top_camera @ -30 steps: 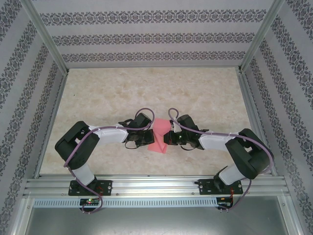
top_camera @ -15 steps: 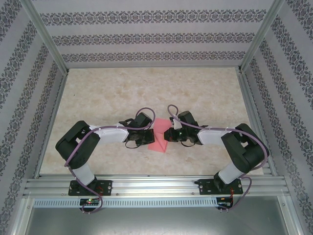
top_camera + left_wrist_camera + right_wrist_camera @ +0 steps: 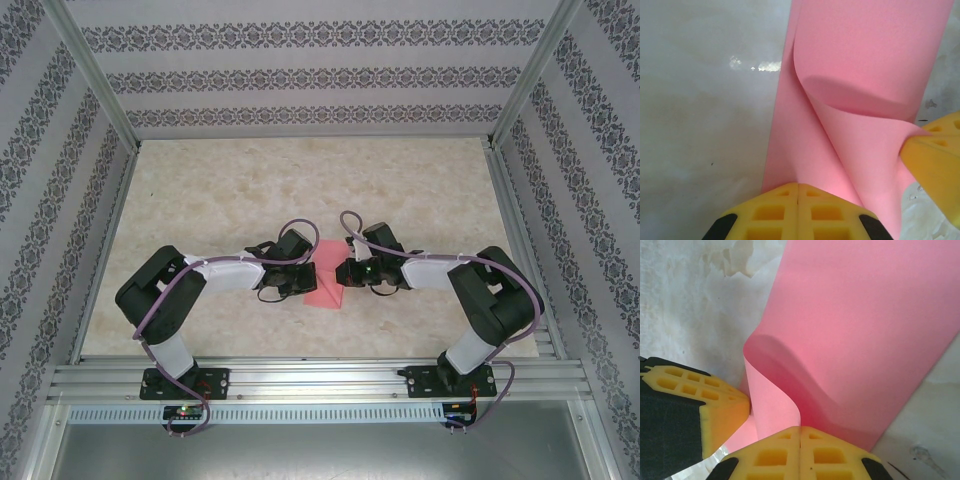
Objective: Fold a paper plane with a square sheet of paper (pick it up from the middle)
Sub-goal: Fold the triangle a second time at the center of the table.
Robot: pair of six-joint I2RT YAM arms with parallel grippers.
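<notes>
Pinching the square sheet of paper (image 3: 855,60), left end effector (image 3: 798,187) closed on it, right end effector (image 3: 800,430) seemingly too

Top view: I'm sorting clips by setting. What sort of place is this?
Probably a lab robot cell: an aluminium frame and patterned wall panels around a marbled tabletop.

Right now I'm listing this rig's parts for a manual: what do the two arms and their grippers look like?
The left arm and right arm match: chunky black joints, white forearm shells, a purple cable looping along each. The left gripper and right gripper have yellow fingers moulded with square pockets, black at the edges.
</notes>
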